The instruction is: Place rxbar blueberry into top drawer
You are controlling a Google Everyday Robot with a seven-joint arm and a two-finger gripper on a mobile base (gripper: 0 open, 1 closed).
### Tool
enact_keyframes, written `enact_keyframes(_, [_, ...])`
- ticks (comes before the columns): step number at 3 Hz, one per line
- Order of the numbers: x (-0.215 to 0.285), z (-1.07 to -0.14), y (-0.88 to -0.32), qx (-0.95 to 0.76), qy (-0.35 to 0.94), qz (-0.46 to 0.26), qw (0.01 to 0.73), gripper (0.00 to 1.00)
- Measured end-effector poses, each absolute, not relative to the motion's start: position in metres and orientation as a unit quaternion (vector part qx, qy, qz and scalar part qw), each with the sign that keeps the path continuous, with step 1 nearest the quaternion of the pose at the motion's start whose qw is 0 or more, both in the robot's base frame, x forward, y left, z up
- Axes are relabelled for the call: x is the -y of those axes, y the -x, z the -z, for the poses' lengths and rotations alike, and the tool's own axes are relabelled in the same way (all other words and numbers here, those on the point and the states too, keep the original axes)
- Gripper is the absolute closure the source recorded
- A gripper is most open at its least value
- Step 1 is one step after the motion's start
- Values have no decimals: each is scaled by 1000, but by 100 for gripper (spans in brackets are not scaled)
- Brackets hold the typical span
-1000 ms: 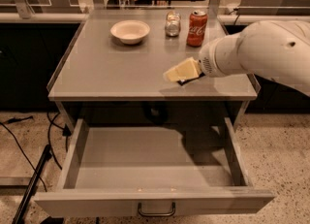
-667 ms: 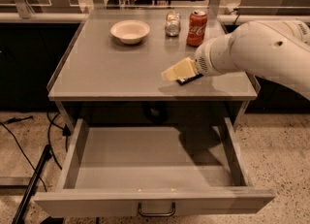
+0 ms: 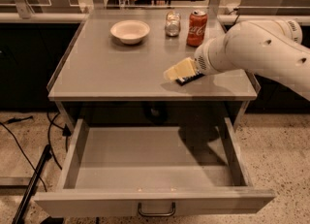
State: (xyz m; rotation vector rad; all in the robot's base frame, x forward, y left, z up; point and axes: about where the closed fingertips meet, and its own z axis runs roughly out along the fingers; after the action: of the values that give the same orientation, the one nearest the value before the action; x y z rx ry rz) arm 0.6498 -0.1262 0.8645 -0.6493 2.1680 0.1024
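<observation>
Drawer (image 3: 87, 202): it is found pulled fully out below the table front; the grey interior is seen to hold nothing.
Handle (image 3: 156, 211): a dark pull is noted at the middle of the front panel, nearest the camera.
Table (image 3: 111, 68): the grey top is located directly above and behind the open drawer.
Bar (image 3: 188, 78): it is not yet in the drawer. It is seen as a dark strip on the table top, near the front right, mostly covered by the gripper.
Gripper (image 3: 180, 69): it is placed low over the bar, at or touching it, reached in from the right on the white arm (image 3: 261, 48).
Gripper state: how far open it is cannot be told, nor whether the bar is gripped.
Bar axis: the visible strip is judged to run roughly left to right, rising slightly rightward.
Key relation: the bar is directly beneath the gripper. The drawer is nearer and lower, so a lift, then a move forward and down, is judged necessary.
Bowl (image 3: 130, 30): it is well apart, rear left.
Can (image 3: 197, 27) and jar (image 3: 172, 23): these are at the rear, behind the gripper, and a backward swing is judged a risk.
</observation>
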Motion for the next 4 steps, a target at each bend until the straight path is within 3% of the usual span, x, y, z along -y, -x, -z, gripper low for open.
enact_keyframes(4, [126, -828, -682, -883, 251, -49, 395, 0])
